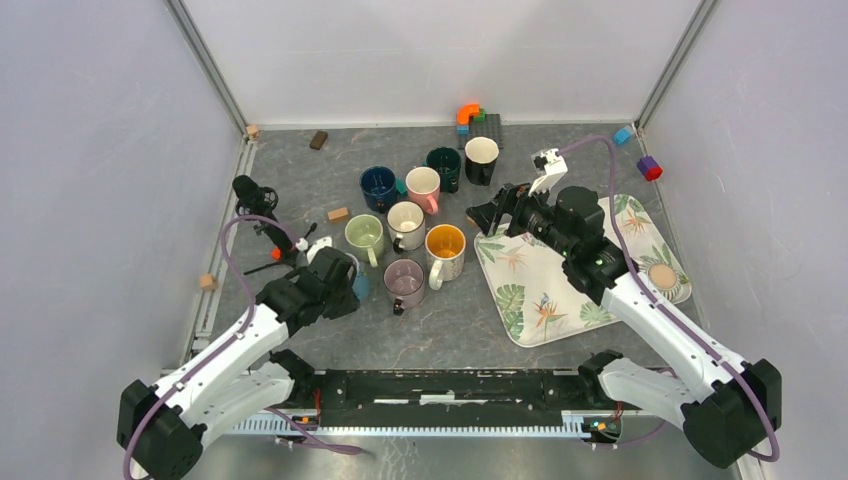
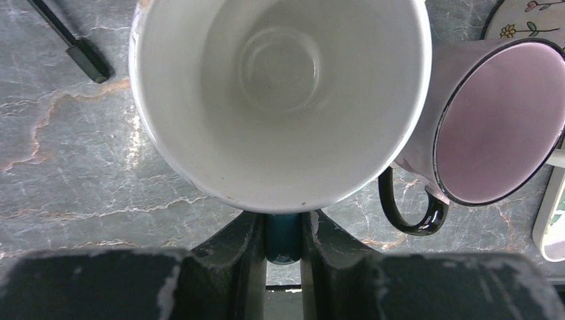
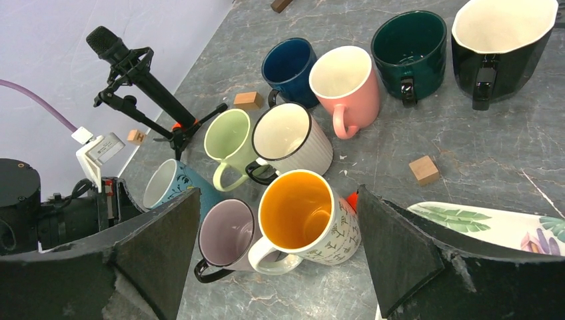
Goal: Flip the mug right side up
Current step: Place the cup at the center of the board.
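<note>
Handle [image 2: 283,245] in the pinch: left end effector [image 2: 283,227] is clenched on it, the mug [image 2: 280,133] right at its fingertips. The mug's mouth gapes back at the wrist, long axis running straight away from the end effector; seen from the right wrist it leans, not yet upright. It sits just beside the purple mug [image 2: 496,127]; whether it touches the surface [image 2: 80,167] I cannot tell. Left arm is nearer; right end effector [image 3: 278,200] is released, empty, well apart across the cluster.
</note>
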`<act>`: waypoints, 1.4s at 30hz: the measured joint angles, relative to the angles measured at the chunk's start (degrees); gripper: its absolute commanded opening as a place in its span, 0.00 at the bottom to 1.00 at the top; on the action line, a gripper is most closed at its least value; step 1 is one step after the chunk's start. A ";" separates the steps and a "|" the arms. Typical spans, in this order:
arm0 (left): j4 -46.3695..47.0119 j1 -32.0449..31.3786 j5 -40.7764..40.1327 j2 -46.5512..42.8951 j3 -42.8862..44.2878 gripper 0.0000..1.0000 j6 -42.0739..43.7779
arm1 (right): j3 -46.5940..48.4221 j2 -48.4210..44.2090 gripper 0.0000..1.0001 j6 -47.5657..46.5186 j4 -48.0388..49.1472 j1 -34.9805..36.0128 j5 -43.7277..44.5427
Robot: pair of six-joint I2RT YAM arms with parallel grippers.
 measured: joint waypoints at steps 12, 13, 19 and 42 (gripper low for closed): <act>2.97 -0.22 2.36 4.04 -0.37 0.13 0.13 | -0.22 0.00 0.91 -0.39 -0.94 0.00 0.24; 3.41 -0.33 2.32 4.31 -0.37 0.16 0.15 | -0.33 0.00 0.91 -0.39 -0.94 0.00 0.26; 3.98 -0.70 2.43 5.03 -0.35 0.40 0.83 | -1.03 0.00 0.91 -0.39 -1.20 0.00 0.26; -3.13 -0.87 6.27 2.95 11.74 0.86 6.23 | -1.07 0.13 0.93 -0.35 -6.23 0.00 4.42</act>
